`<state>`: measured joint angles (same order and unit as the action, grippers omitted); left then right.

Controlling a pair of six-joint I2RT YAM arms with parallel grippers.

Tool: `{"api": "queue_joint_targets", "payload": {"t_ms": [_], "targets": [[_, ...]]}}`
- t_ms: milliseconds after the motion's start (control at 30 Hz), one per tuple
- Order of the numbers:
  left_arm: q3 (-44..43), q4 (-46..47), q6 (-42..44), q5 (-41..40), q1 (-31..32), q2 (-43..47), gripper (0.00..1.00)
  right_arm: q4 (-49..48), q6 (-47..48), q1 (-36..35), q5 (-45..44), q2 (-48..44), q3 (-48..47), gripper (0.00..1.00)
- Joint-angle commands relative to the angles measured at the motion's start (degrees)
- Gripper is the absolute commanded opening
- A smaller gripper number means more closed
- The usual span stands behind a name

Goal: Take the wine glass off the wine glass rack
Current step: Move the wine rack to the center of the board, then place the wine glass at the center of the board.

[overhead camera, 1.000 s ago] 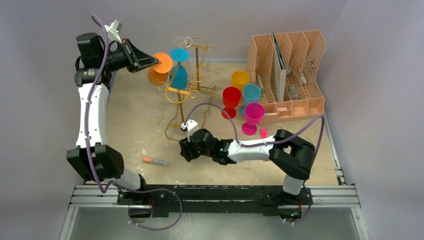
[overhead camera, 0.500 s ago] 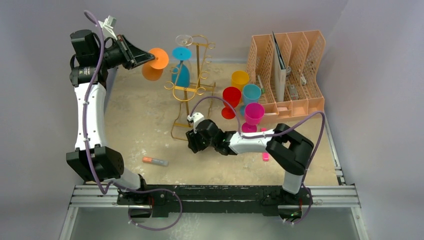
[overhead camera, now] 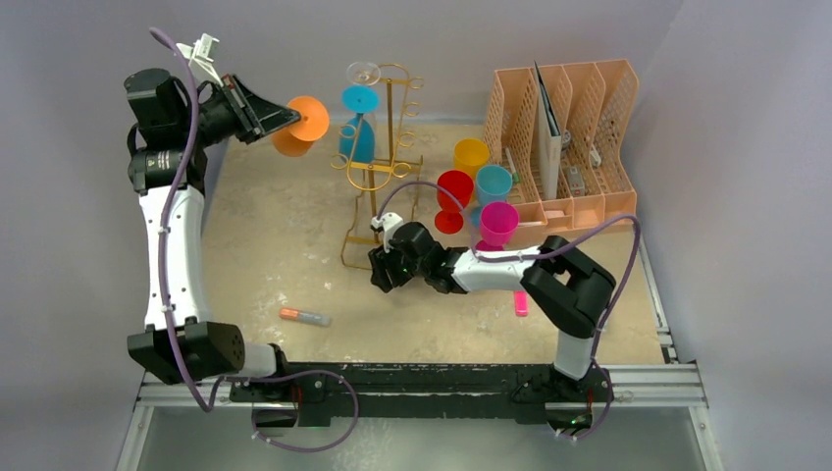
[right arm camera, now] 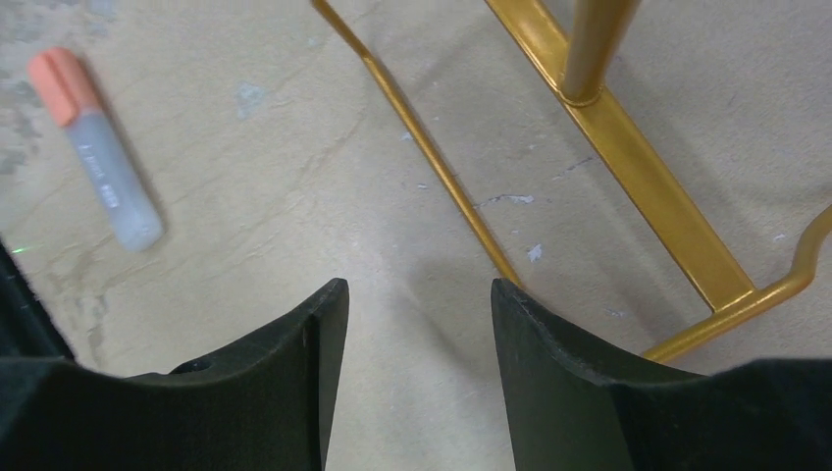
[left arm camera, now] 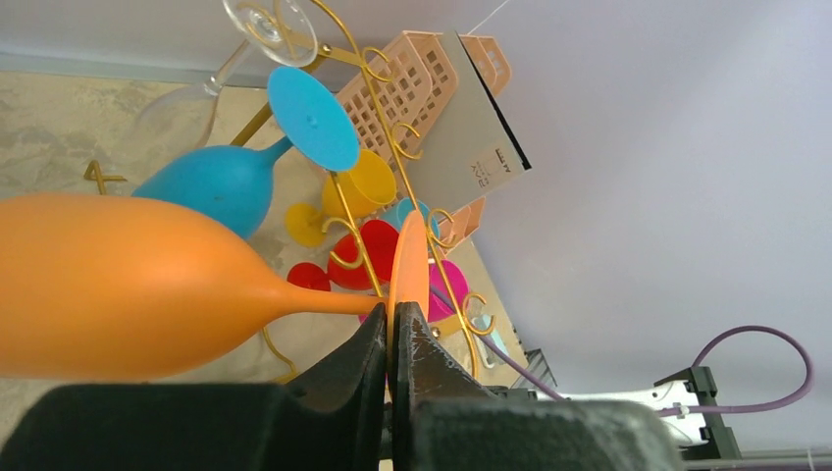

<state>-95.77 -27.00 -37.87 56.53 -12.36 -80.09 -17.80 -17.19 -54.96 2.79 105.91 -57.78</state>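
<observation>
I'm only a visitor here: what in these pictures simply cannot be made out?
Left wrist view: the orange wine glass has its bowl cut by the left edge; the left gripper covers part of its foot.
Left wrist view: the clear glass is cut by the top edge.
Top view: the bits in the file organiser are too small to name.
Top view: the right arm half hides a pink thing.
Right wrist view: print on the marker is blurred.
</observation>
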Motion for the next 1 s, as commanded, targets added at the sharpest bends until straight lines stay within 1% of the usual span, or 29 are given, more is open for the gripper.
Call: {"api": "queue_joint_targets", "payload": {"t_ms": [0, 100, 167, 267, 367, 567, 600, 700, 733, 767, 833, 867, 900, 967], "targets": [[0.9, 1.5, 1.5, -1.2, -0.5, 5.4, 0.0, -0.8, -1.5, 0.3, 3.7, -6.6, 1.0, 0.58], [1.8, 0.2, 1.9, -2.4, -0.5, 8.2, 0.0, -1.5, -4.6, 0.1, 3.8, -9.1, 3.6, 0.58], [1.9, -2.6, 3.6, -3.4, -0.5, 9.5, 0.0, -1.7, -6.6, 0.0, 3.2, -10.9, 5.4, 0.58], [3.4, -5.7, 6.1, -3.7, -0.5, 11.4, 0.0, 0.7, -9.1, 0.0, 3.6, -14.0, 7.3, 0.57], [5.7, -8.7, 9.1, -4.7, -0.5, 14.2, 0.0, 0.0, -12.1, -0.4, 5.1, -17.9, 10.1, 0.56], [13.5, -12.8, 9.4, -7.2, -0.1, 23.0, 0.0, 0.5, -13.8, -5.5, 0.9, -27.0, 14.2, 0.56], [14.9, -13.2, 9.3, -7.0, 0.5, 24.0, 0.0, 1.2, -13.7, -6.2, -0.1, -28.7, 14.6, 0.56], [21.3, -7.5, 6.2, 0.0, 1.7, 26.7, 0.0, 4.3, -16.7, -6.6, -4.7, -36.0, 17.8, 0.56], [22.6, -7.4, 5.9, 1.2, 2.1, 27.7, 0.0, 3.7, -17.5, -6.6, -6.0, -38.4, 19.5, 0.56], [23.1, -9.4, 7.3, 0.5, 2.6, 28.5, 0.0, 3.1, -17.8, -6.6, -7.3, -40.7, 20.7, 0.56], [22.4, -16.3, 12.9, -2.7, 3.8, 29.3, 0.0, 5.3, -16.9, -6.6, -8.6, -45.5, 21.4, 0.56], [22.9, -18.3, 15.2, -3.2, 4.6, 29.8, 0.0, 7.9, -16.2, -6.6, -9.2, -47.5, 21.1, 0.57], [23.9, -19.3, 17.0, -2.9, 5.4, 30.3, 0.0, 10.7, -15.7, -6.5, -9.5, -49.4, 20.6, 0.57], [26.7, -18.8, 17.5, 0.5, 6.7, 31.2, 0.0, 15.3, -14.9, -6.5, -12.5, -52.1, 19.4, 0.59]]}}
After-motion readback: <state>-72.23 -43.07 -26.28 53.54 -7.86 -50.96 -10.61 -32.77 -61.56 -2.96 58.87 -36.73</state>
